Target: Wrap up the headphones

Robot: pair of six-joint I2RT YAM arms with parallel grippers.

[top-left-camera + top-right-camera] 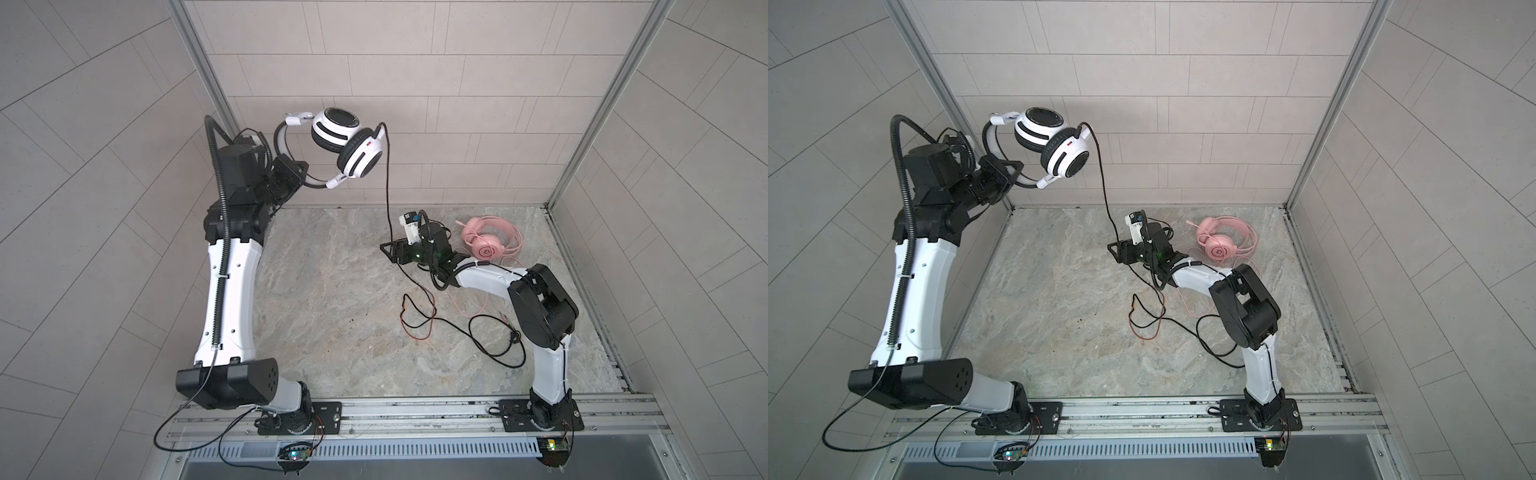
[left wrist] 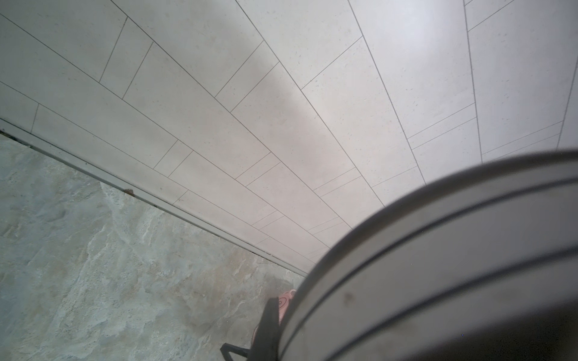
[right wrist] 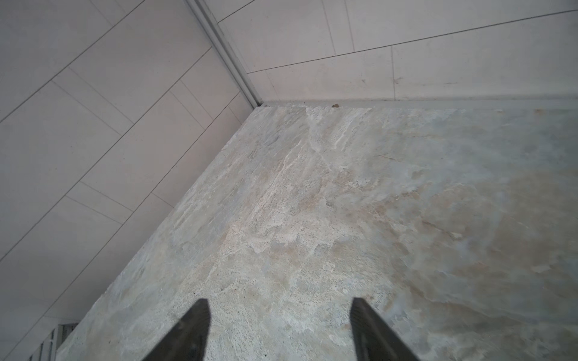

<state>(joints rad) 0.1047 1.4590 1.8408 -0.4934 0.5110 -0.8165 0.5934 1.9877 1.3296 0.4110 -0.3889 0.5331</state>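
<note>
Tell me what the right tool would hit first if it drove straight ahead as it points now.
Likely the bare tabletop, then the side wall near the corner: the right tool stands open, nothing between its tips. The black cable of the white headset hangs close by, depth unclear.

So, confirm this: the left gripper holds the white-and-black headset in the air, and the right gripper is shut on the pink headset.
Not quite. The left gripper does hold the white-and-black headset in the air, but the right gripper is open and empty, as the right wrist view shows; the pink headset lies on the table.
</note>
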